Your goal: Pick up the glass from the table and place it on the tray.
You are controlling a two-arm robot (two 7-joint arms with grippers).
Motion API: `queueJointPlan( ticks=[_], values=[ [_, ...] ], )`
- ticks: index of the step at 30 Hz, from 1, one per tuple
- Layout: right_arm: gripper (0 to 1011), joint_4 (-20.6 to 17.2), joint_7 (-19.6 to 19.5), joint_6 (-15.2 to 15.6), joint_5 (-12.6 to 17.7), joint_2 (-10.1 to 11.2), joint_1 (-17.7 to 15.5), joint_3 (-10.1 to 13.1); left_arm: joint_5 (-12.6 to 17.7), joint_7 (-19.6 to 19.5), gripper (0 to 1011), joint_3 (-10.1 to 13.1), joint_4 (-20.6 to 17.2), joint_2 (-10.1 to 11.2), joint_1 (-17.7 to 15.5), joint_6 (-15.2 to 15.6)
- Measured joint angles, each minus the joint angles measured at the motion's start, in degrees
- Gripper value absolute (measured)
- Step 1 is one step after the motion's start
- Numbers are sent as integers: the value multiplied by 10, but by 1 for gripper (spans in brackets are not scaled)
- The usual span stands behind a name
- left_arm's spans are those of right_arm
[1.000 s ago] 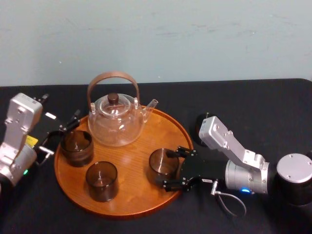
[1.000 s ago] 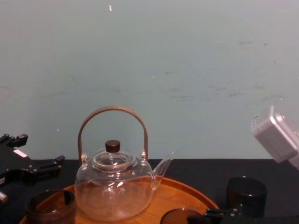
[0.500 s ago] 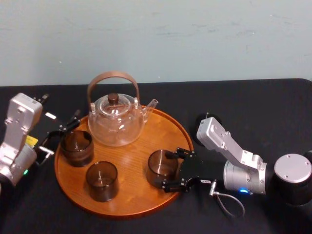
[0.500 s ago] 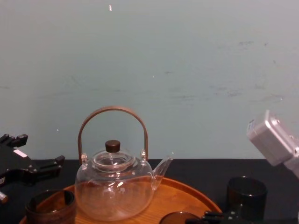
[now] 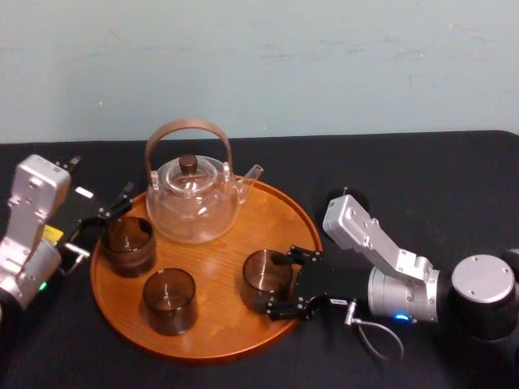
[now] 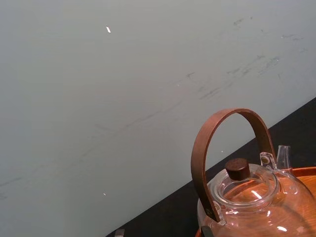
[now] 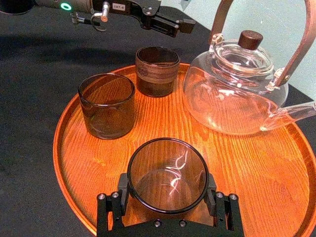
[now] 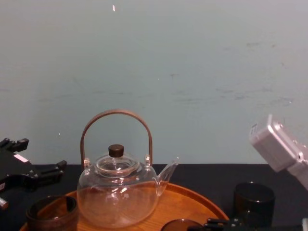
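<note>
Smoky glass [image 5: 261, 279] upright in right hand [image 5: 277, 282]

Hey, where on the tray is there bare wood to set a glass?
Bare wood: the tray's middle, bordered by the teapot, the rear left glass, the front left glass and the glass held in the right gripper; also between the teapot's spout and the right rim. Crowded: the left edge, where the left gripper sits beside the rear left glass.
</note>
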Motion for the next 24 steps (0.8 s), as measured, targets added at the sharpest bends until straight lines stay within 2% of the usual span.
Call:
queueJointPlan(
  ticks=[13,16,18,24],
  values=[
    [907,-1,-2,0,-2,0,0,-1,0,0,1001,0,0,0,0,0],
    [938,-1,-2,0,-1,0,0,-1,0,0,1001,0,0,0,0,0],
    [997,-1,-2,0,-1,0,0,0,0,0,1001,0,0,0,0,0],
    [1002,-1,-2,0,-1,0,0,0,0,0,1001,0,0,0,0,0]
  ],
)
